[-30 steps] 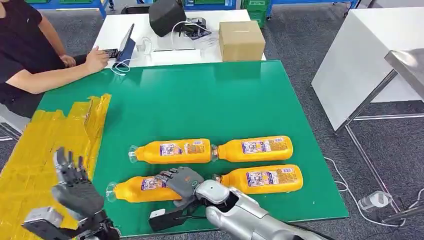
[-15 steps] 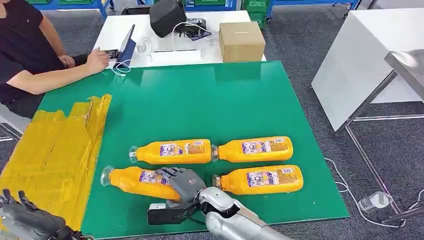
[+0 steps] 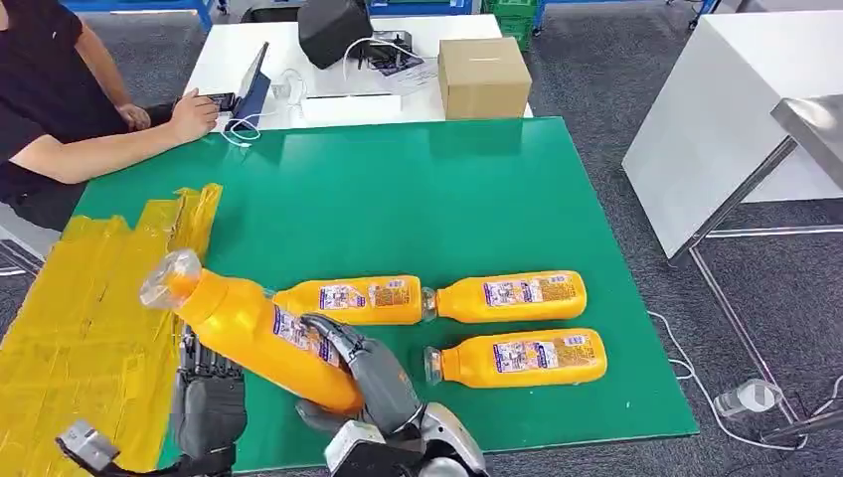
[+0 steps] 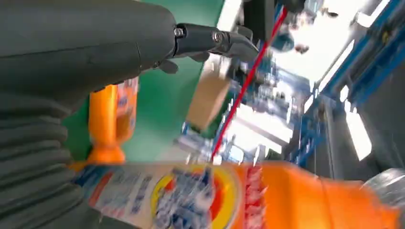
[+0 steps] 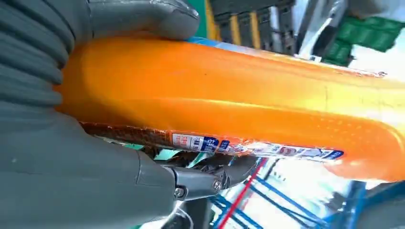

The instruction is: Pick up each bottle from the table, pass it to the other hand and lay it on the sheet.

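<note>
1. Your right hand (image 3: 363,373) grips one orange juice bottle (image 3: 253,333) near its base, with the fingers wrapped around the body. The bottle is lifted off the green tabletop (image 3: 418,199) and tilted, with its cap end pointing up and toward the yellow sheet (image 3: 89,308).
2. In the right wrist view, the thumb (image 5: 143,19) lies on one side of the held bottle (image 5: 229,95) and the darker fingers (image 5: 210,174) curl around the other side.
3. Your left hand (image 3: 207,402) is just below the held bottle, at the near edge of the tabletop beside the sheet. Its fingers point upward and are spread; it holds nothing. In the left wrist view, the bottle (image 4: 239,200) passes close in front of the left hand (image 4: 86,52), but you cannot tell whether they touch.
4. Three more orange bottles lie on their sides on the tabletop: one (image 3: 353,298) just behind the held bottle, one (image 3: 512,294) to the right of it, nearly cap to base, and one (image 3: 517,358) nearer to you.
5. The yellow sheet covers the left part of the tabletop, and no bottle lies on it.
6. Behind the green tabletop is a white table with a cardboard box (image 3: 482,77). A person (image 3: 60,109) sits at the left with a hand at a laptop (image 3: 249,94).
</note>
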